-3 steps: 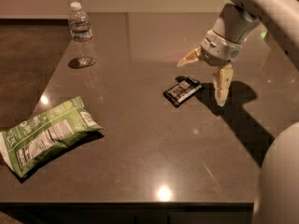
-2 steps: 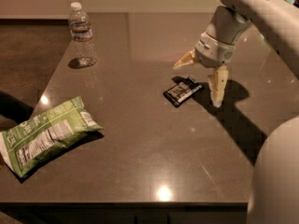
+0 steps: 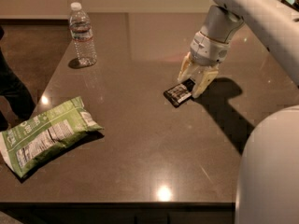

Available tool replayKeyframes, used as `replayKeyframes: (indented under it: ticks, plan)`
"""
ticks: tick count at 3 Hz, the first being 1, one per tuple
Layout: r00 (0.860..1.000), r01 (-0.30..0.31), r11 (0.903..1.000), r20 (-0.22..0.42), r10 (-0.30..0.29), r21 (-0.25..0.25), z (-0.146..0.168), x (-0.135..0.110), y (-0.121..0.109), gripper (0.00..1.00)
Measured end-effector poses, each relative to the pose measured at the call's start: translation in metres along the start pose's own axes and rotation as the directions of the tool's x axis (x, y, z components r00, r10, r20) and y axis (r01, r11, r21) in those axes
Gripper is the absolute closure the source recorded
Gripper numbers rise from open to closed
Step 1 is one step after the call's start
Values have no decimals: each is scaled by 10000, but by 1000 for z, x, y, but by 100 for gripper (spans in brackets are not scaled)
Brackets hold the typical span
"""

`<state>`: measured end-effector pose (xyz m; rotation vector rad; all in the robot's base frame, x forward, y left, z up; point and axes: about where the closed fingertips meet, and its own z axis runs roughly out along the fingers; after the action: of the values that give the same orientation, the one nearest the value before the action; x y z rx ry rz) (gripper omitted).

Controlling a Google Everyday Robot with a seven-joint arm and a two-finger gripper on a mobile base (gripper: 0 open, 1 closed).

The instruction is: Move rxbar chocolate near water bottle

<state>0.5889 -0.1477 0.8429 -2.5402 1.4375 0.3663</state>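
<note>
The rxbar chocolate (image 3: 178,94), a small black bar with white lettering, lies flat on the dark table (image 3: 140,143) right of the middle. My gripper (image 3: 190,84) reaches down from the upper right. Its cream fingers (image 3: 202,84) have closed in on the bar's far right end, one on each side. The bar still rests on the table. The water bottle (image 3: 82,33), clear with a white cap, stands upright at the far left of the table, well away from the bar.
A large green chip bag (image 3: 44,133) lies at the table's left front edge. A dark shape of a person (image 3: 13,94) is beside the table on the left. My white arm and body (image 3: 271,162) fill the right side.
My gripper has come down and left onto the bar's right end. Its fingers, spread wide before, have drawn in around the bar. The bottle and chip bag have not moved.
</note>
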Motion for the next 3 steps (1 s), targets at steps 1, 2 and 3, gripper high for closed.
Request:
replayKeyframes:
  ticks: [1,2,3]
  plan:
    - [10000,19,10000,-85,-19,-41,1,3,-2,71]
    - [9995,309,9991,-77,-307,304,-13,-5,-12,95]
    - [9990,435,9961,72,-442,764,-27,-17,-32,100]
